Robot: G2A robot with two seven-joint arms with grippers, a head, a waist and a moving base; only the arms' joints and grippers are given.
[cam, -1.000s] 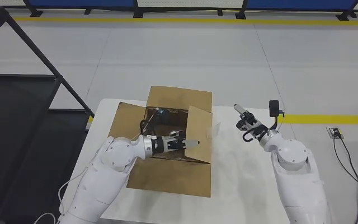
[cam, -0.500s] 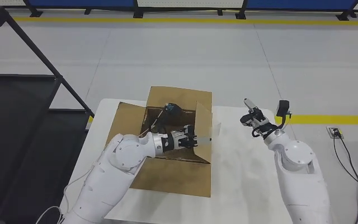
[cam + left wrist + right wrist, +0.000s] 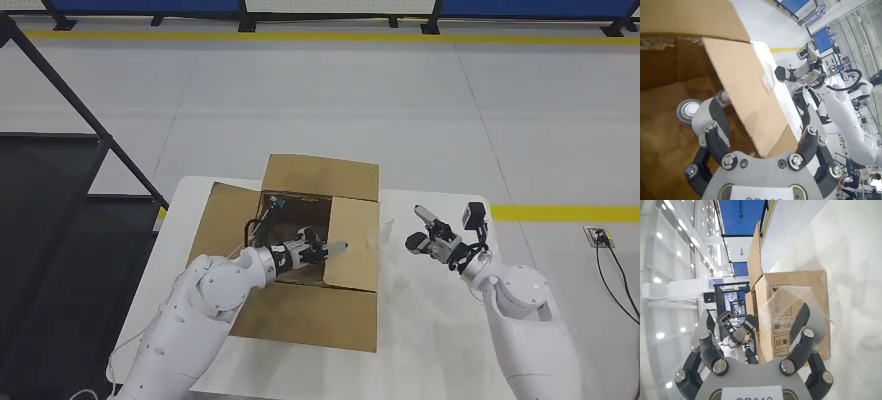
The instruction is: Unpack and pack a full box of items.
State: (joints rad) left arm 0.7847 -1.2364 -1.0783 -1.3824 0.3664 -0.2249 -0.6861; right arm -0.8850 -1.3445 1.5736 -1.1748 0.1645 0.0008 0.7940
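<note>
The left fingers (image 3: 717, 113) are spread wide and hold nothing. One finger is inside the box (image 3: 659, 66) and the other is outside it, so the right flap (image 3: 745, 85) of the box stands in the gap between them. I cannot tell if either finger touches the cardboard. On the outer face of this flap hangs a piece of clear tape (image 3: 768, 81), loose and wrinkled.

Just beyond the inner finger, on the bottom of the box, stands a metal can (image 3: 687, 111), upright, with its round top toward the camera. Beside it is a small clear thing, half hidden by the flap, and I cannot say what it is.

In the top view the left fingers (image 3: 325, 247) are over the right edge of the box opening, and the flap (image 3: 353, 240) rises there at a slant. The other three flaps lie folded outward. The box (image 3: 300, 330) sits on the left half of the white worktop (image 3: 430, 330).

The right fingers (image 3: 798, 321) are also wide apart and hold nothing. They point at the right side of the box (image 3: 810, 285), and the clear tape (image 3: 783, 302) hangs in front of them, near but not between them. In the top view the right fingers (image 3: 423, 214) are above the worktop to the right of the box, a little apart from the flap.
</note>
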